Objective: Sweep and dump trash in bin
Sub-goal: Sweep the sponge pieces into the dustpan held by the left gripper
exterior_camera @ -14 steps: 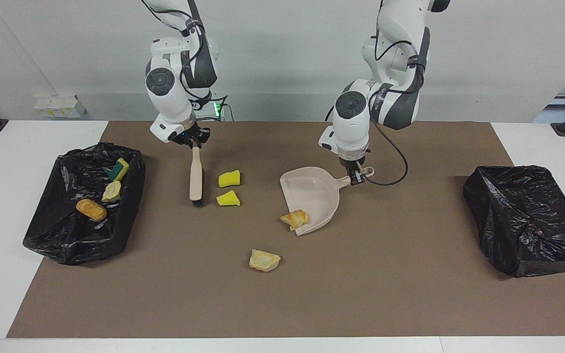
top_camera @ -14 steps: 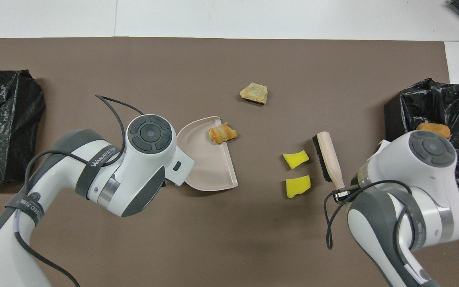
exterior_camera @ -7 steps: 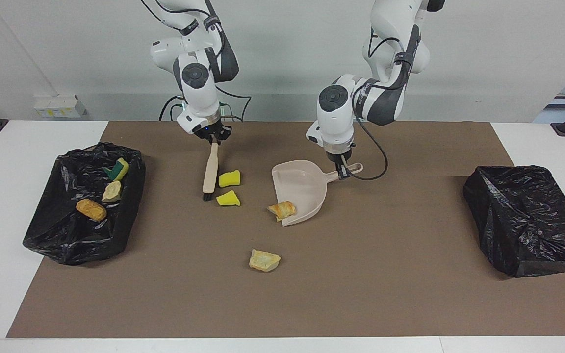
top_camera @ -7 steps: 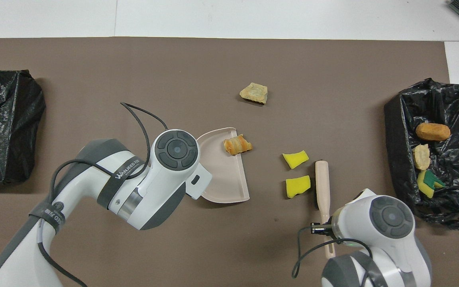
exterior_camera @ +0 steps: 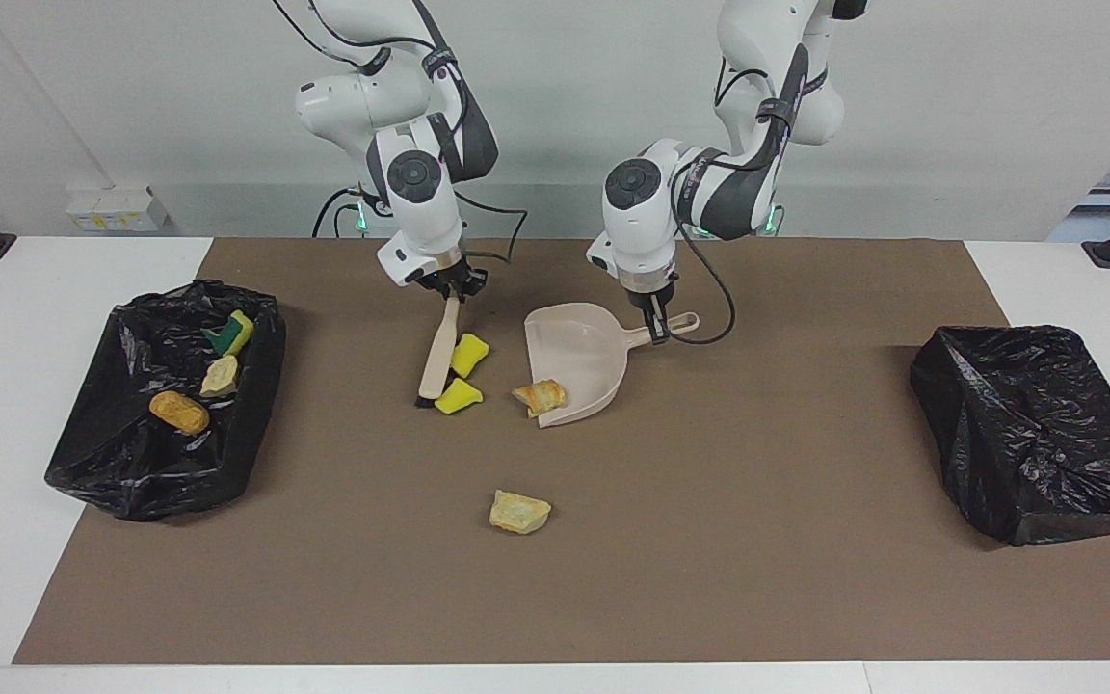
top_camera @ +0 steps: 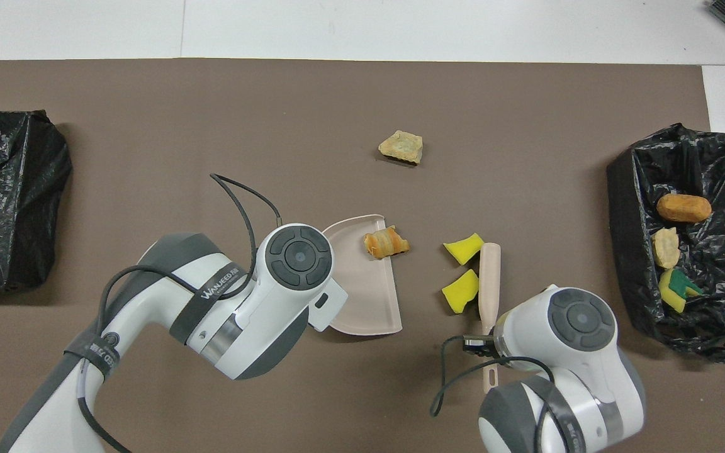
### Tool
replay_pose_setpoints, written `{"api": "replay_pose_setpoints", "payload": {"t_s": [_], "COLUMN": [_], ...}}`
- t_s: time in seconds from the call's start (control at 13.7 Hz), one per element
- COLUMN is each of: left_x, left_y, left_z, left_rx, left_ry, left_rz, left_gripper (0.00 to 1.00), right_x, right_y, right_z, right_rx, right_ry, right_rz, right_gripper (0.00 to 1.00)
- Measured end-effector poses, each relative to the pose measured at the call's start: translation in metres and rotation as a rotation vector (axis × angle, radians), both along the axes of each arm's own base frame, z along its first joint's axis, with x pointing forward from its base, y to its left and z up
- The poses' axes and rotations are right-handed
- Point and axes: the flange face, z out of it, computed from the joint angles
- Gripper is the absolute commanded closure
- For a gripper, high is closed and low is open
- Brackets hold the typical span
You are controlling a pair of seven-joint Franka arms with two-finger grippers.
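Two yellow sponge chunks [exterior_camera: 462, 374] touch my brush [exterior_camera: 439, 359] – right gripper [exterior_camera: 450, 289] clamped on its handle; left gripper [exterior_camera: 656, 331] clamps the dustpan [exterior_camera: 582, 359], pastry bit [exterior_camera: 540, 396] at its lip

glossy crinkled black plastic bin liner [exterior_camera: 165, 405], smooth beige plastic dustpan [exterior_camera: 579, 361] — matt brown paper mat [exterior_camera: 709, 540], porous yellow sponge chunks [exterior_camera: 460, 395]

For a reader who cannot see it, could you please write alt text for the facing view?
The right gripper holds a brush against two yellow sponge chunks, while the left gripper holds a dustpan with a pastry bit at its lip. A bread chunk lies loose on the brown mat; black bins sit at both ends.
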Motion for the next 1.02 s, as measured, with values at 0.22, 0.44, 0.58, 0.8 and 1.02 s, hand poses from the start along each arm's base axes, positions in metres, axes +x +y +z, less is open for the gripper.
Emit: {"api": "replay_pose_setpoints", "payload": {"t_s": [0.22,0.44,0.58,0.8,1.02], "left_x": [0.001,0.001,0.002,0.006,0.013], "left_y": [0.001,0.004,0.006,0.013,0.023], "left_z": [-0.001,-0.002,-0.003,-0.005,-0.006], "left_rx": [0.001,0.003,0.006,0.012,0.017], "left_ry": [0.001,0.002,0.001,-0.002,-0.029], "left_rz": [0.003,0.007,0.027,0.07,0.207], "left_gripper": [1.0,1.0,1.0,1.0,1.0], "right_x": [0.009,0.007,0.003,0.005,0.02], "right_y": [0.055,0.094,0.112,0.115,0.089], "right_z": [-0.01,-0.015,-0.008,0.003,0.014], "right_rx": [0.007,0.053,0.175,0.27,0.262], "right_ry": [0.026,0.061,0.083,0.11,0.154], "right_rz": [-0.035,0.033,0.126,0.265,0.291], "right_gripper": [1.0,1.0,1.0,1.0,1.0]}}
